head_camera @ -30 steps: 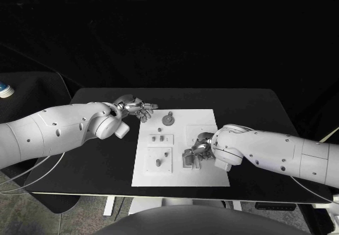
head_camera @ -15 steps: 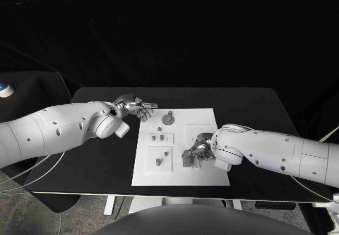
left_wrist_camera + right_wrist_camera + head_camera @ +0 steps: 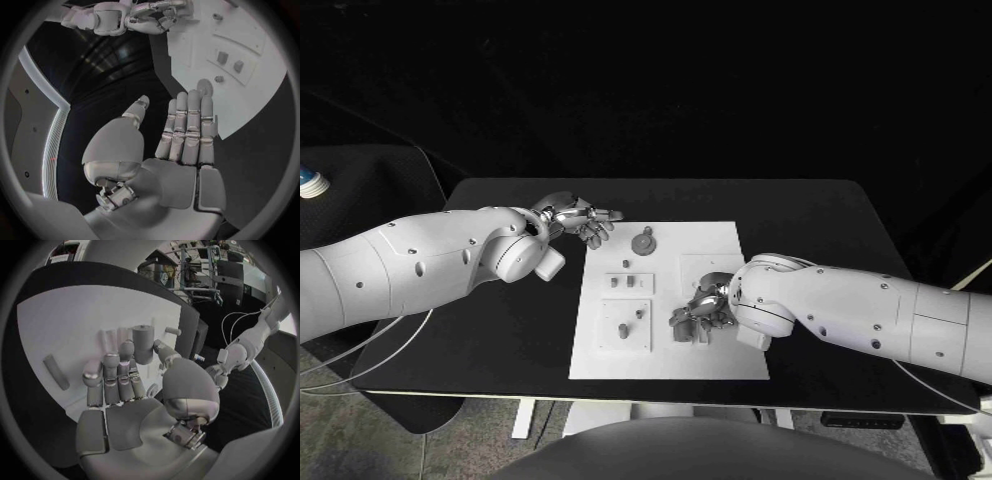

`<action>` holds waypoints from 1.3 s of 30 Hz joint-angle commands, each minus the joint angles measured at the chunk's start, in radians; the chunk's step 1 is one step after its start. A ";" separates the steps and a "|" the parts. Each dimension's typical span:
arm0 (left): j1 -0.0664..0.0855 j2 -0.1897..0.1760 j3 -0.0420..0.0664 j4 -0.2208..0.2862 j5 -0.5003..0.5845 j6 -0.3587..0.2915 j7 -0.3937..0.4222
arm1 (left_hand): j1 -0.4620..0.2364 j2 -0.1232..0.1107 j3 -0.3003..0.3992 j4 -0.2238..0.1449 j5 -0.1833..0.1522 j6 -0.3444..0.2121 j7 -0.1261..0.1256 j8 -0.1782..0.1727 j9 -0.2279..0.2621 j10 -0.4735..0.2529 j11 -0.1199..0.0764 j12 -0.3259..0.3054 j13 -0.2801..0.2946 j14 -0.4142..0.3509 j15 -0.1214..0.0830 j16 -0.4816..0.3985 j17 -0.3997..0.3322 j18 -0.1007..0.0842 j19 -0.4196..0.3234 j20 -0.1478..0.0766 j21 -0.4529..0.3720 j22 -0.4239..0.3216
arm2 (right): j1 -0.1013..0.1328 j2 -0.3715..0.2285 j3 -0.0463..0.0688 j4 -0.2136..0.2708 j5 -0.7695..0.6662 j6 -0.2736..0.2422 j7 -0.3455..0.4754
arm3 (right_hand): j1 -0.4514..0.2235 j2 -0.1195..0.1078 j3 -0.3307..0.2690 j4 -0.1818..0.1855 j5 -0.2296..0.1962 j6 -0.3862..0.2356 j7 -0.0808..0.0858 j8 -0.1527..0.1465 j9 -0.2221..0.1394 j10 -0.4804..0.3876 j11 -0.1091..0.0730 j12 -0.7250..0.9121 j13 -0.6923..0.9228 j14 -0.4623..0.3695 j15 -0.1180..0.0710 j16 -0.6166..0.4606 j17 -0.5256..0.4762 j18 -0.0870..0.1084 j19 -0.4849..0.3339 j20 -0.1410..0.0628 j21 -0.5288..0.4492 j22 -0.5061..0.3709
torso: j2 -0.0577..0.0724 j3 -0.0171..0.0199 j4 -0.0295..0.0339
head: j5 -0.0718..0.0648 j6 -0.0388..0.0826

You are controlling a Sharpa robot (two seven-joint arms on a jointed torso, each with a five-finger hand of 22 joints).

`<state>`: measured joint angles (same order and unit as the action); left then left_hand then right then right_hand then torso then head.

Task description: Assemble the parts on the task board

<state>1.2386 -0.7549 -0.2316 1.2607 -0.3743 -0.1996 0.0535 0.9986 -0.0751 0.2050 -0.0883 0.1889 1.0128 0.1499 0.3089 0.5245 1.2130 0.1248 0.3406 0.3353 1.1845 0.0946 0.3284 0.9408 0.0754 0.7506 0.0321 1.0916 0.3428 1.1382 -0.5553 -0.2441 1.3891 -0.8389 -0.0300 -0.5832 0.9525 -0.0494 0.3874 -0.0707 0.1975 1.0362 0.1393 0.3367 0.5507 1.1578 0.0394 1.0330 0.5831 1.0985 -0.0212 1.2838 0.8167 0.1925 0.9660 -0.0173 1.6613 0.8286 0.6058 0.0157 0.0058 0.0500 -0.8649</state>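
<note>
Little had shifted: only the right hand (image 3: 700,312) edged slightly over the flat white board (image 3: 733,360), its silver fingers (image 3: 128,362) closed around a stubby grey cylinder (image 3: 143,342) standing there. At the board's far corner, the left hand (image 3: 577,221) stayed hovering, fingers straight and apart, holding nothing, near a round grey part (image 3: 645,243).

My right hand (image 3: 702,310) covers part of the task board (image 3: 733,360); I can't tell whether it grips the grey cylinder (image 3: 142,342).

task board (image 3: 718,360) on table (image 3: 834,215), parts (image 3: 629,284) on board
</note>
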 commanded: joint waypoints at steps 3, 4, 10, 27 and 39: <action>0.002 0.003 0.001 0.002 0.005 0.014 0.004 | 0.000 -0.006 -0.001 0.006 -0.003 -0.008 0.000 0.004 -0.002 -0.007 -0.002 -0.005 0.000 -0.006 0.003 -0.006 0.001 0.014 -0.006 0.000 -0.006 -0.001 | -0.005 0.012 -0.003 -0.015 -0.006 0.013 0.003 | -0.003 0.009 0.022 -0.012 0.003 -0.002 0.006 -0.006 -0.002 -0.003 0.005 -0.003 -0.002 -0.002 0.004 0.002 -0.001 0.069 0.000 -0.004 0.125 0.001 | 0.000 -0.0003 -0.0001 | 0.001 -0.002; 0.002 0.003 0.001 0.002 0.005 0.014 0.004 | 0.000 -0.006 -0.001 0.006 -0.003 -0.008 0.000 0.004 -0.002 -0.007 -0.002 -0.005 0.000 -0.006 0.003 -0.006 0.001 0.014 -0.006 0.000 -0.006 -0.001 | -0.005 0.014 -0.003 -0.019 -0.006 0.014 0.003 | -0.004 0.009 0.022 -0.012 0.003 -0.003 0.006 -0.006 -0.002 -0.003 0.005 -0.003 -0.002 -0.002 0.004 0.002 -0.001 0.069 0.000 -0.003 0.125 0.001 | 0.000 0.0000 0.0004 | 0.002 -0.002; 0.004 0.002 0.001 0.002 0.005 0.015 0.003 | 0.000 -0.007 -0.001 0.006 -0.003 -0.008 0.000 0.004 -0.002 -0.008 -0.002 -0.005 0.000 -0.007 0.003 -0.006 0.001 0.014 -0.006 0.000 -0.006 -0.001 | -0.005 0.021 -0.003 -0.038 -0.007 0.025 0.000 | -0.012 0.004 0.023 -0.008 0.002 -0.005 0.007 -0.008 -0.003 -0.004 0.006 -0.004 -0.003 -0.004 0.005 0.002 -0.002 0.069 -0.001 -0.003 0.124 0.001 | 0.000 -0.0001 0.0004 | 0.001 -0.004; 0.004 0.001 0.001 0.003 0.005 0.017 0.000 | -0.001 -0.007 -0.001 0.006 -0.003 -0.008 0.001 0.004 -0.002 -0.008 -0.002 -0.005 0.000 -0.007 0.003 -0.007 0.001 0.014 -0.006 0.000 -0.006 -0.001 | -0.005 0.008 -0.003 -0.037 -0.025 0.051 -0.008 | -0.027 0.002 0.026 0.000 0.002 -0.007 0.007 -0.010 -0.006 -0.006 0.007 -0.005 -0.004 -0.006 0.006 0.002 -0.002 0.069 -0.002 -0.002 0.122 0.002 | 0.001 0.0015 -0.0009 | 0.002 -0.008; 0.004 -0.001 0.000 0.003 0.005 0.018 -0.001 | -0.001 -0.008 -0.001 0.007 -0.003 -0.008 0.001 0.004 -0.002 -0.008 -0.002 -0.005 0.000 -0.007 0.003 -0.007 0.001 0.014 -0.006 0.000 -0.006 -0.001 | -0.006 -0.002 -0.003 -0.031 -0.038 0.034 -0.009 | -0.033 0.005 0.029 0.004 0.003 -0.006 0.007 -0.009 -0.006 -0.006 0.007 -0.004 -0.004 -0.006 0.006 0.002 -0.002 0.069 -0.002 -0.001 0.122 0.002 | 0.001 0.0007 -0.0003 | 0.000 -0.008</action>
<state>1.2415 -0.7563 -0.2318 1.2614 -0.3742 -0.1944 0.0483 0.9986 -0.0750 0.2050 -0.0883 0.1889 1.0127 0.1499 0.3088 0.5238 1.2130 0.1247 0.3406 0.3353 1.1845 0.0946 0.3284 0.9412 0.0752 0.7506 0.0321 1.0916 0.3428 1.1374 -0.5555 -0.2429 1.3599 -0.8504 0.0026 -0.5711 0.9245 -0.0511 0.4103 -0.0690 0.1965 1.0312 0.1410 0.3244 0.5439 1.1542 0.0429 1.0330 0.5802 1.0946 -0.0171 1.2838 0.8160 0.1923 0.9631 -0.0103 1.6613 0.8293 0.6068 0.0171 0.0053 0.0504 -0.8725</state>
